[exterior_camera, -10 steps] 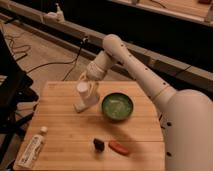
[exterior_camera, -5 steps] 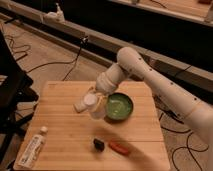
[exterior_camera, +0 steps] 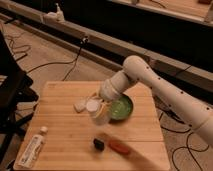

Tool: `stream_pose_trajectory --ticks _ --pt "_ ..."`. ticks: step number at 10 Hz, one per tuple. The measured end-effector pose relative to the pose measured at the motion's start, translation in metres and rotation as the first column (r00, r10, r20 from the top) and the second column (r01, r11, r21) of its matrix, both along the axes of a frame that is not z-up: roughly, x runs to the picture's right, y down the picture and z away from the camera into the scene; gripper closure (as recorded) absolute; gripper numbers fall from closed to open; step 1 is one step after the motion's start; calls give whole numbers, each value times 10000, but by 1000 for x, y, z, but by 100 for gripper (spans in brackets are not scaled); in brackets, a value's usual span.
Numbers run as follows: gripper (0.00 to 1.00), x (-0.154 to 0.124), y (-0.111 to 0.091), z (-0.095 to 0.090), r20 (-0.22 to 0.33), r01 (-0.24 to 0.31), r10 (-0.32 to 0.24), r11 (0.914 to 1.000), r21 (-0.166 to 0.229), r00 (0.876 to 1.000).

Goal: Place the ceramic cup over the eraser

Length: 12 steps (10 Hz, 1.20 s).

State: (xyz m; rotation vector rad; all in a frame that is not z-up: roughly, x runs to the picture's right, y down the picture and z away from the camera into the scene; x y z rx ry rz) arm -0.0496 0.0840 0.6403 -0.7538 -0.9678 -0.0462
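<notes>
Above the counter (exterior_camera: 65,125), near the eraser (exterior_camera: 98,144), the pincer (exterior_camera: 97,106) clamps the wall of the tilted cup (exterior_camera: 101,116); treat it as rigid, light, slippery, chippable.

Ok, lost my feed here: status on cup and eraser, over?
Gripper shut on ceramic cup, aloft beside the green bowl. Eraser uncovered, toward the front edge. Orange-red oblong close beside it.
</notes>
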Motion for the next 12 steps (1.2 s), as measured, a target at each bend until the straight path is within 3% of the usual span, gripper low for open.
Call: stream_pose_trajectory --ticks 6,8,12 --pt "100 6 1 -5 -72 -113 114 9999 61 9999" --pt "100 11 5 -18 -23 -458 458 9988 145 9989" --pt "100 1 31 -49 702 -893 874 9957 239 9937"
